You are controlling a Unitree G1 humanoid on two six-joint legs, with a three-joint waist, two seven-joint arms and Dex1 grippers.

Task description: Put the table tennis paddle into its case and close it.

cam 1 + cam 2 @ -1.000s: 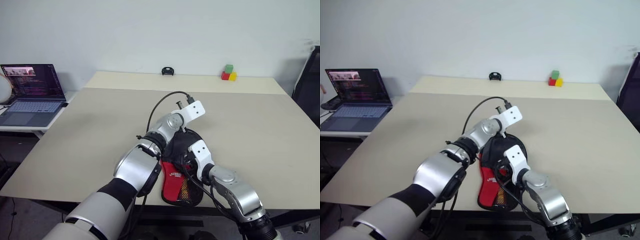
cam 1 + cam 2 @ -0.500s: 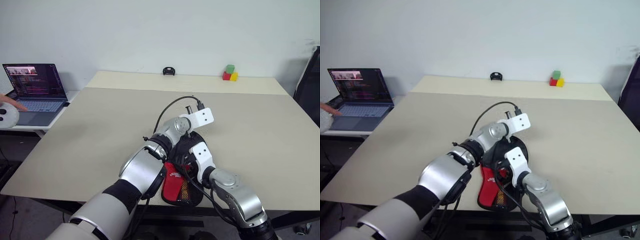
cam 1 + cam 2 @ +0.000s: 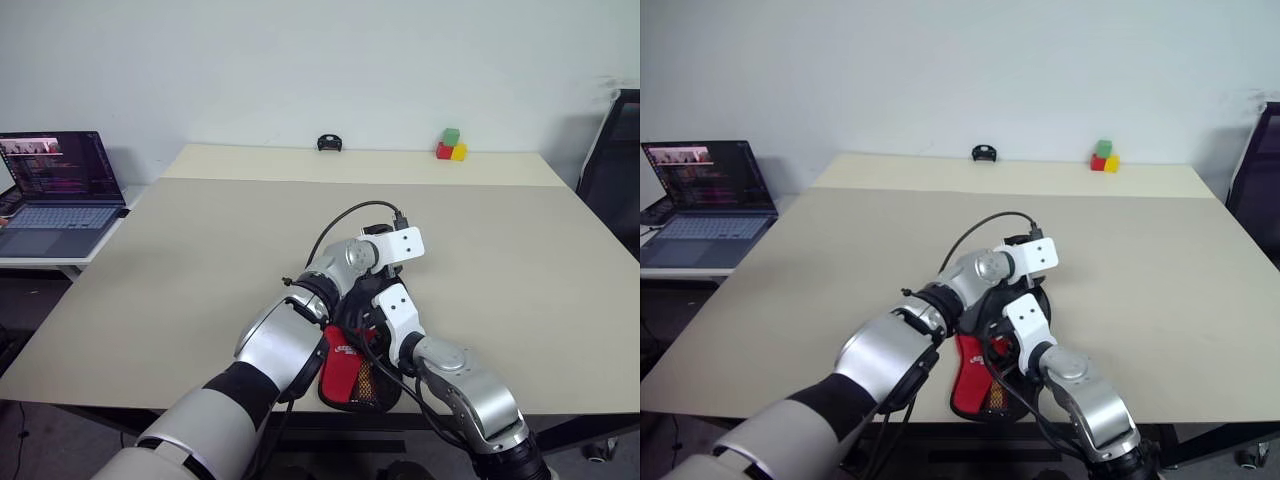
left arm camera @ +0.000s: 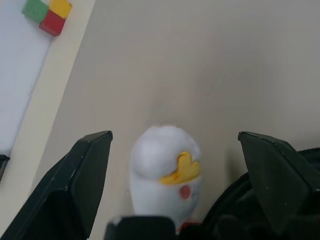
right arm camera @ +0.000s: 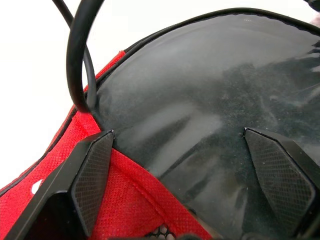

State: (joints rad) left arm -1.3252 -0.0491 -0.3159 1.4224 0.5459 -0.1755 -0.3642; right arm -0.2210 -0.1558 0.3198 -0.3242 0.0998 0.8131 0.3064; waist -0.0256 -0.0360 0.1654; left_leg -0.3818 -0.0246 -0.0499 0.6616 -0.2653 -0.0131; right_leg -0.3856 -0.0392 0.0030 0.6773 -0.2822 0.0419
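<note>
Case lies at the table's near edge under my spread, empty left gripper and right gripper; paddle unseen. Next, I judge, find the zip.

Head stereo pair: looking forward and down from above, sharing the tabletop, laptop and both arms. Left wrist camera: facing along its jaws over a small white toy and tabletop towards coloured blocks. Right wrist camera: sitting very close over the case.
</note>
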